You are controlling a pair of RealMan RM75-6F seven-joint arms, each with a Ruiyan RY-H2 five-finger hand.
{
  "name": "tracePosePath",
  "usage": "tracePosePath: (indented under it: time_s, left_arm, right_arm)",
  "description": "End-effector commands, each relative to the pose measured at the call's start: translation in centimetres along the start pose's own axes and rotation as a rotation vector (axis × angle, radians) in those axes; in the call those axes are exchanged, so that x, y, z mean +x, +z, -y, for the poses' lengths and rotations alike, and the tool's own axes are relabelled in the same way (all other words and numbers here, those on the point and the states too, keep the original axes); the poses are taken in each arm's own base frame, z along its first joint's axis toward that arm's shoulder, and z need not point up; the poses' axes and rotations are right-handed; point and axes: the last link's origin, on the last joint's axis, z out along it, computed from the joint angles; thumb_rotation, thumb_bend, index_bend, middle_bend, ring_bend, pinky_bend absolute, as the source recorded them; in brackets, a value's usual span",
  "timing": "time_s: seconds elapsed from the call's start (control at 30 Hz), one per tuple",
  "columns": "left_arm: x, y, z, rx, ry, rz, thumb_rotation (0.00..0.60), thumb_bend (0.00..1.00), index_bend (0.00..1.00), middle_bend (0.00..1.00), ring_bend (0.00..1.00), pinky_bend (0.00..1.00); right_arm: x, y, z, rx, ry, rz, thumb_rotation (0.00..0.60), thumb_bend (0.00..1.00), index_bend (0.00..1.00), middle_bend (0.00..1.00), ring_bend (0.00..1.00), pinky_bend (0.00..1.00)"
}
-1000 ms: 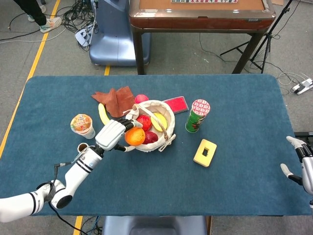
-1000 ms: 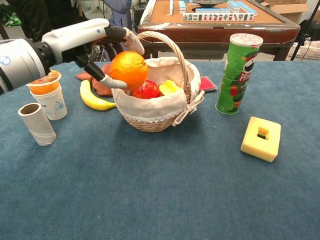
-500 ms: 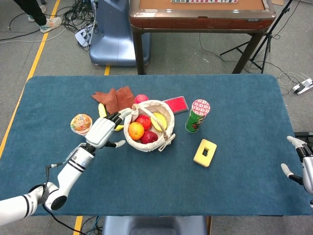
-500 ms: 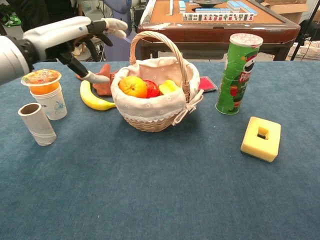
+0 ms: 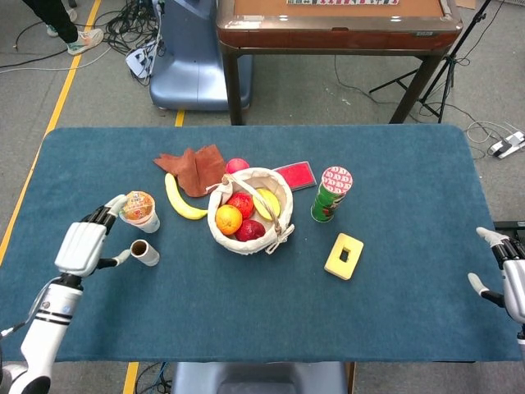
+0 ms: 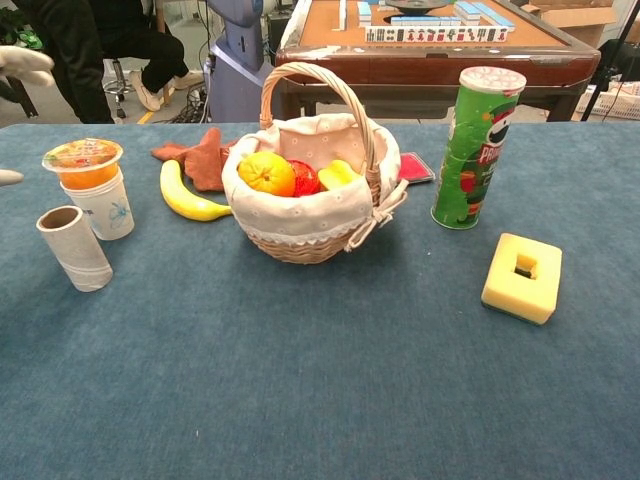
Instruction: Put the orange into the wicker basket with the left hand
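The orange is seen resting inside the wicker basket, at about two o'clock from the left hand, well apart. That hand's fingers are spread, nothing held. The task is judged done.

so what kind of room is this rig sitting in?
Likely a robotics lab or demo space, not a home. Loose cables trail over a grey floor marked with yellow tape, a mahjong table stands behind the blue-covered table, and a seated person watches nearby.
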Motion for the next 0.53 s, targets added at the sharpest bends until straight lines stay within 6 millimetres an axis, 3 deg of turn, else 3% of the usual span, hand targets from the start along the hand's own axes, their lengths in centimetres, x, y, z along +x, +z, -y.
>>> tracePosePath:
  time_s: [0.03, 0.23, 0.53]
  left_arm:
    - [0.1, -3.1, 1.8, 0.095, 0.042, -0.004, 0.600, 0.22, 0.07, 0.09, 0.18, 0.33]
    - [0.2, -6.3, 2.6, 0.144, 0.049, -0.040, 0.600, 0.22, 0.07, 0.09, 0.18, 0.32]
    - [0.1, -8.6, 2.6, 0.146, 0.067, -0.058, 0.600, 0.22, 0.08, 0.09, 0.19, 0.31]
  right_arm:
    - [-0.1, 0.2, 0.2, 0.014, 0.008, 0.020, 0.600, 0.22, 0.22, 0.26, 0.26, 0.40]
    - [-0.1, 0.6, 0.8, 0.026, 0.018, 0.044, 0.600, 0.22, 0.24, 0.27, 0.26, 0.40]
    - [-0.8, 0.5, 1.4, 0.043, 0.038, 0.072, 0.600, 0.22, 0.26, 0.29, 0.26, 0.40]
